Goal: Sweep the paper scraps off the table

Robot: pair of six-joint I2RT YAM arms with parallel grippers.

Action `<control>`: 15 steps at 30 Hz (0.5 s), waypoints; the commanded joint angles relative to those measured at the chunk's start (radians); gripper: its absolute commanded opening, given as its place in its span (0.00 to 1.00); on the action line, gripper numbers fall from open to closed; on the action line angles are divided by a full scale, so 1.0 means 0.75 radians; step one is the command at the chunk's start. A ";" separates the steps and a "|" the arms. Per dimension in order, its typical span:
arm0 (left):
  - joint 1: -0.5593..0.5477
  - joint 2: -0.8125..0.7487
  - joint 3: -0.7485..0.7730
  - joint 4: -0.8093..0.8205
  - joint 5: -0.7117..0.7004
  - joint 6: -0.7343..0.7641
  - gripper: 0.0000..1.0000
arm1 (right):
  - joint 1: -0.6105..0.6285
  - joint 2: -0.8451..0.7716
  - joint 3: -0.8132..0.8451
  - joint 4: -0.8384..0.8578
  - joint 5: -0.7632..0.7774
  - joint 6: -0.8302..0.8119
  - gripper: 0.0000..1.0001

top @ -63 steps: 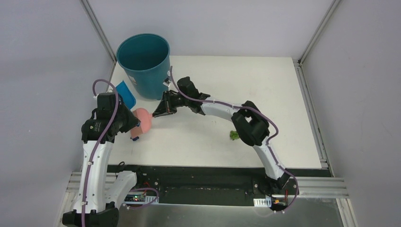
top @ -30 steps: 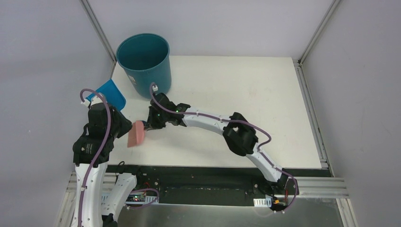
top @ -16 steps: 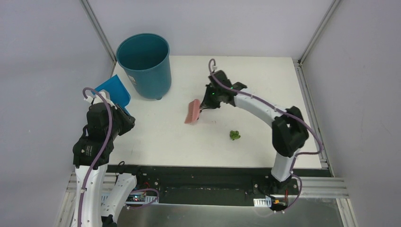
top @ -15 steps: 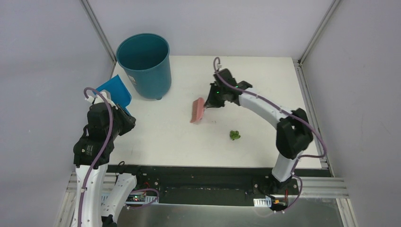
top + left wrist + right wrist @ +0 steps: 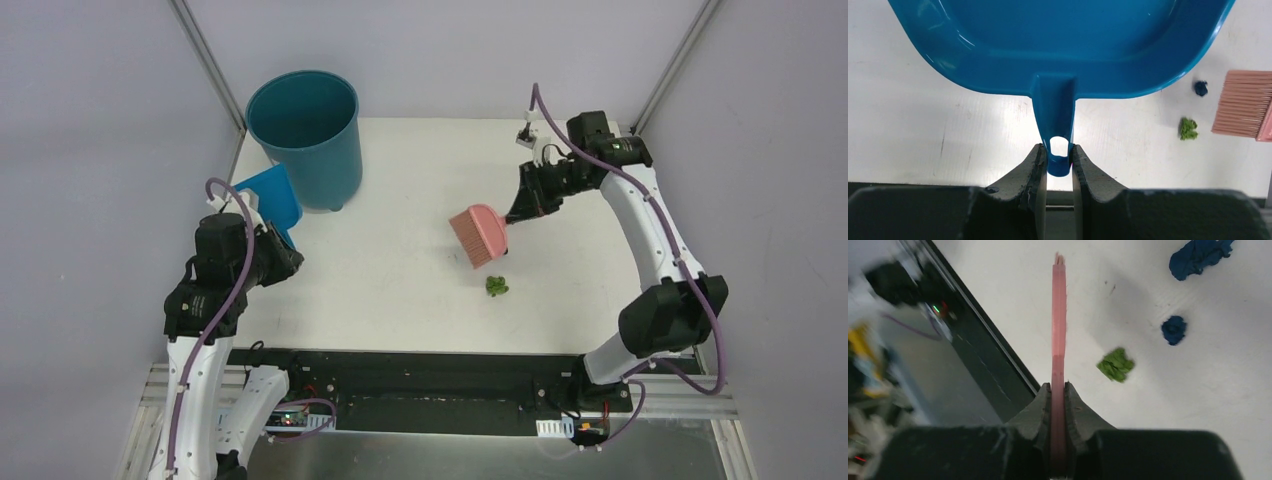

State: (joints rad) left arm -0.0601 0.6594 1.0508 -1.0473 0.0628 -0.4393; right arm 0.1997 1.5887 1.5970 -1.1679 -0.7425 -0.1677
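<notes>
Right claw (image 5: pixel 1058 390): clenched on the flat handle of the pink brush (image 5: pixel 1058 315), one jaw pressed to each face. From above, the brush head hangs at 8 o'clock from this claw, over the right half of the table (image 5: pixel 400 290). You cannot tell from these views whether the bristles touch the surface.

Scraps: the green scrap (image 5: pixel 496 286) lies on the table at 5 o'clock from the brush head, just beside it. In the right wrist view a small dark blue scrap (image 5: pixel 1174 330) sits near it at 1 o'clock. A larger dark blue wad (image 5: pixel 1200 257) lies further out on the same line.

Left claw (image 5: pixel 1059 160): grasping the blue dustpan (image 5: pixel 1058 50) by the tip of its handle, jaws closed on the end with the hanging hole. The pan mouth points away from the claw.

Surroundings: the pan is at 7 o'clock from the teal bin (image 5: pixel 305 135), at the table's left edge. The bin stands at the table's 11 o'clock corner, well apart from the scraps.
</notes>
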 commanded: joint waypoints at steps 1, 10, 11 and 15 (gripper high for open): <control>-0.010 0.075 -0.031 0.078 0.205 0.114 0.00 | 0.015 -0.127 -0.014 -0.485 0.078 -0.871 0.00; -0.115 0.275 0.007 0.094 0.488 0.301 0.00 | 0.034 -0.327 -0.423 -0.190 0.499 -1.101 0.00; -0.145 0.306 0.024 0.083 0.495 0.309 0.00 | 0.034 -0.318 -0.435 -0.156 0.516 -1.095 0.00; -0.277 0.463 0.102 0.037 0.466 0.309 0.00 | 0.034 -0.203 -0.428 -0.042 0.556 -1.077 0.00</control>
State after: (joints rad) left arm -0.1928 0.9268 1.0447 -1.0256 0.3794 -0.2527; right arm 0.2214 1.3853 1.2564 -1.3426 -0.3817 -0.9237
